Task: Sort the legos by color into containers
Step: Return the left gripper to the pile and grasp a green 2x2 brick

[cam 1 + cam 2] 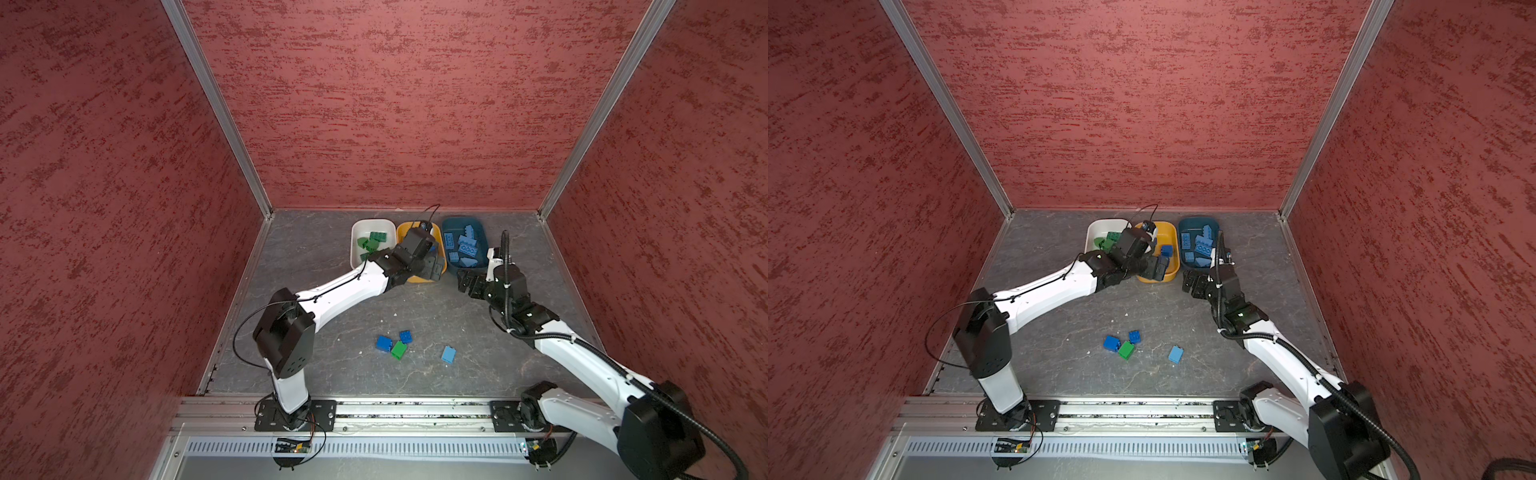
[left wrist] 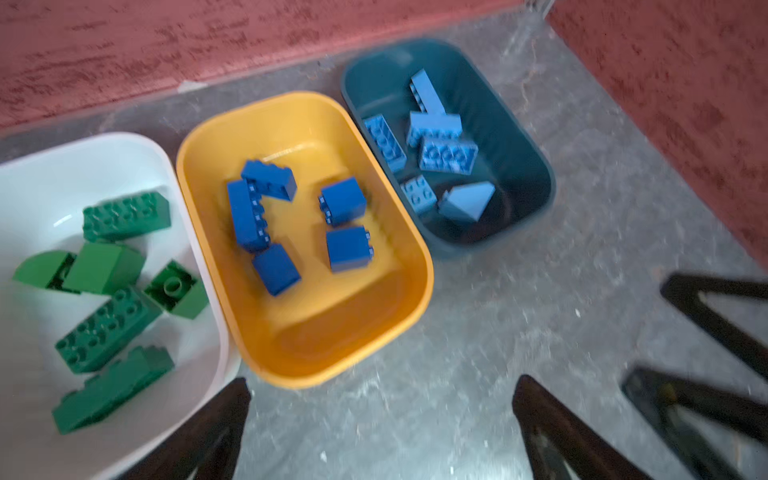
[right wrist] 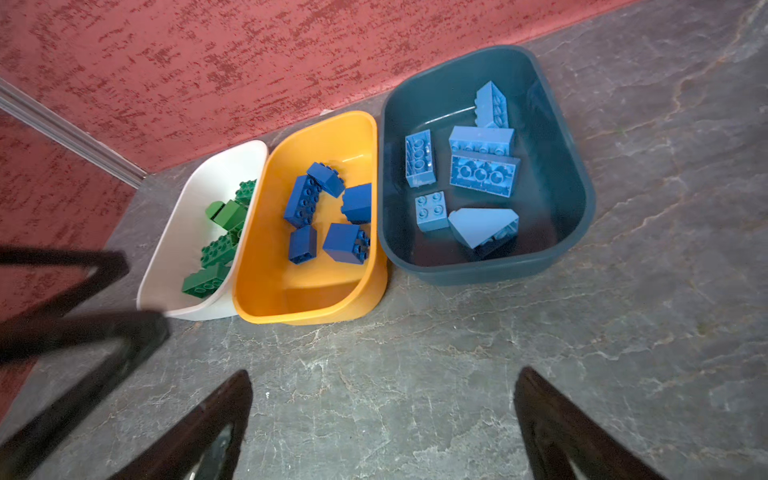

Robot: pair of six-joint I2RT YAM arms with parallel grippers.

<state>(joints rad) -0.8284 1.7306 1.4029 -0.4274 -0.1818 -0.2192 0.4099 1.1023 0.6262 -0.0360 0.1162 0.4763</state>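
Right wrist, studded dark blue legos (image 3: 303, 199), mustard container (image 3: 311, 307)

3 red walls (image 1: 395, 104) (textured), grey floor (image 1: 415, 374)

The left arm (image 1: 409, 251) hid most of the yellow tub (image 1: 417, 279) in both top views (its dark blue bricks (image 1: 1166, 250) barely showed). The blurred left wrist view cut off the white tub (image 2: 124, 149).

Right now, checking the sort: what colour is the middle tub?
Mustard yellow tub, clearest in the right wrist view.
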